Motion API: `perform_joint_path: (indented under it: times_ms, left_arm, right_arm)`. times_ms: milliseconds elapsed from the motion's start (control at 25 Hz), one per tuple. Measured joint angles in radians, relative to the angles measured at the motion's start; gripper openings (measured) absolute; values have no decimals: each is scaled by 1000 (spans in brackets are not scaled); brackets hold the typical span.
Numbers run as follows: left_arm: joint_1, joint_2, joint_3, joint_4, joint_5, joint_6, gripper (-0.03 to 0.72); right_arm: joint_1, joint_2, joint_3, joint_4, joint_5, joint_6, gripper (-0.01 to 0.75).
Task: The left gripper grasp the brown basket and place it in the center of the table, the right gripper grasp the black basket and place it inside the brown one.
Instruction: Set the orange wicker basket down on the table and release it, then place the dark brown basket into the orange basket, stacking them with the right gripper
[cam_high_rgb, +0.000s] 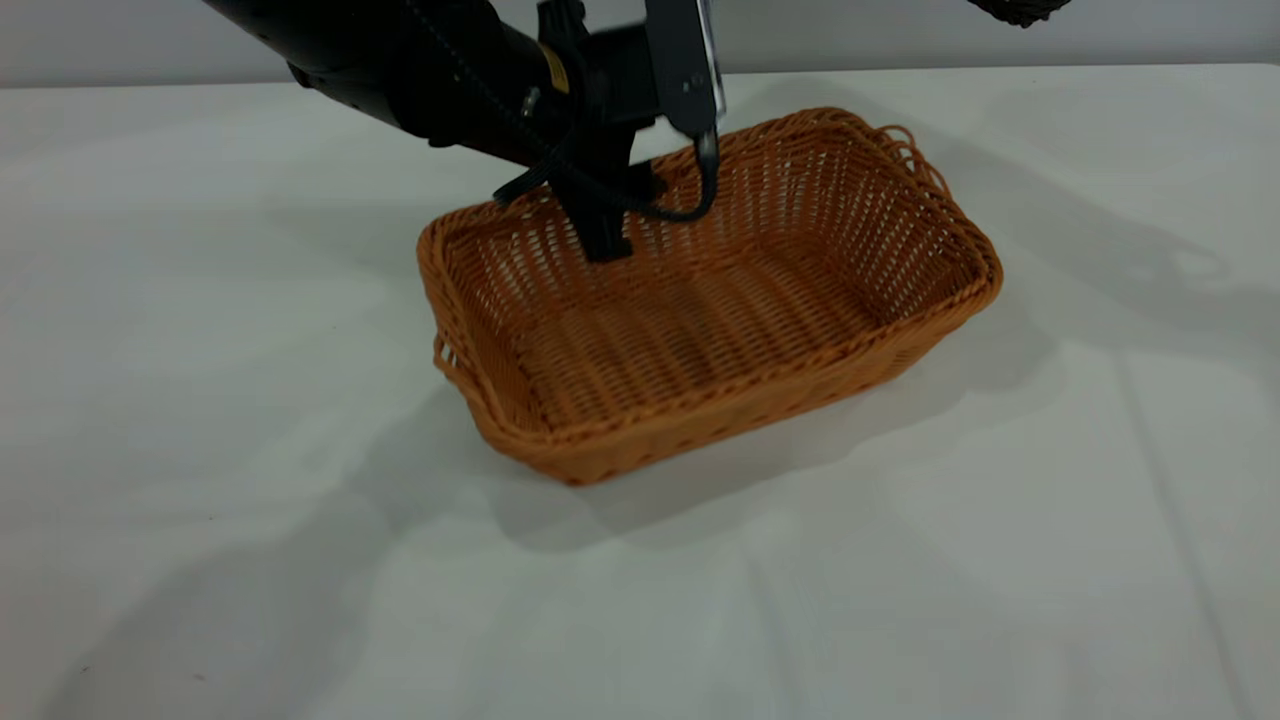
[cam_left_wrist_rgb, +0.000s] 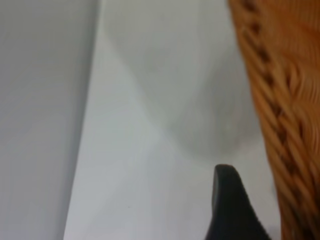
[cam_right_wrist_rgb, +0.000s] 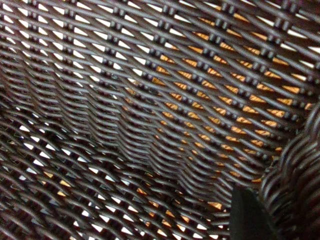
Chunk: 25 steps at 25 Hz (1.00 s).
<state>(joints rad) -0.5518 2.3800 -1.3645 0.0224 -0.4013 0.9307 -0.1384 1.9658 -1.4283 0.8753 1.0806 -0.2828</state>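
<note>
Brown basket (cam_high_rgb: 710, 310) sits mid-tabletop (cam_high_rgb: 200, 400), left gripper (cam_high_rgb: 605, 235) at its far rim.
Its jaws are partly open. The black basket (cam_high_rgb: 1020, 10), cut off at top, fills the right wrist view; right gripper jaws unseen.

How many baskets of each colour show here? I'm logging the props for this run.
Brown basket, resting on the table: 1
Black basket, seen close up in the right wrist view, with only a dark scrap at the top edge of the exterior view: 1
Total: 2
</note>
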Motion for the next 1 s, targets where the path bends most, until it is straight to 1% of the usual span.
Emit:
perform_joint_path:
  times_ms: [160,400,520,680,840,920,1000]
  left_arm:
    - [1,-13,0,-76,-19,30,388]
    - [3,-38,0,-137,-42,77,391]
    - [3,-73,15,-158,-52,79,391]
    - [3,-194,80,-195,-55,79,391]
    - [9,-373,178,-344,-69,88,391]
    - [16,-467,219,-434,-99,127,391]
    - [29,-569,247,-539,-131,185,391]
  right_arm:
    - [0,0,0,0,1,-11,199]
    - [-5,0,0,12,-13,-14,199]
    - [-32,0,0,41,-21,-15,199]
    - [-111,0,0,86,-40,-18,199]
    - [-183,0,0,92,-49,-18,199]
    - [-190,0,0,92,-49,-26,199]
    - [-175,0,0,85,-48,-45,199]
